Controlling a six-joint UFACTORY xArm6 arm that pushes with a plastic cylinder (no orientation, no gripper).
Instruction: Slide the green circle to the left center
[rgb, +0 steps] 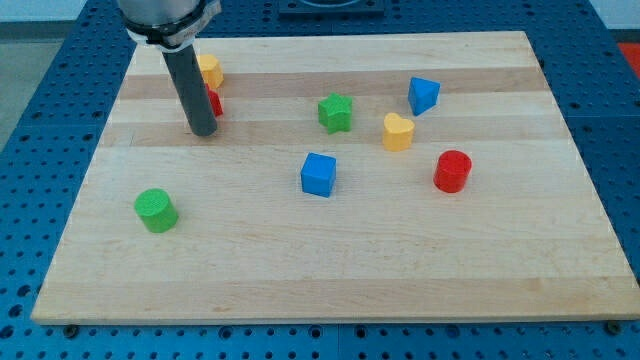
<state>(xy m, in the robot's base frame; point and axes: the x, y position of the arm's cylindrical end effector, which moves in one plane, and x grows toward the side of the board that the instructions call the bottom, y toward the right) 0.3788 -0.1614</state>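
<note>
Filling most of the frame is a pale wooden board (330, 270), which lies on a blue perforated table (35, 150) that shows along the view's left, right and bottom edges. Next in size is the arm's dark cylindrical rod, coming down from a grey housing at the upper left of the frame; my tip (203, 132) rests on the board in the upper left area, bare, with nothing held and no block against its end. Just behind the rod, partly hidden by it, sit a red block (214, 102), whose shape I cannot make out, and a yellow block (209, 69) directly above it toward the view's top, also of unclear shape. The blue cube (318, 174) stands near the centre of the board. The red cylinder (452, 171) stands at the right centre. The green circle (157, 210), a short cylinder, sits in the lower left part of the board, well apart from my tip and below it, slightly toward the view's left. The green star-shaped block (336, 112) lies above the centre, the blue triangular block (423, 95) sits at the upper right, and the yellow heart-shaped block (398, 131) lies just below it, between the green star-shaped block and the red cylinder.
</note>
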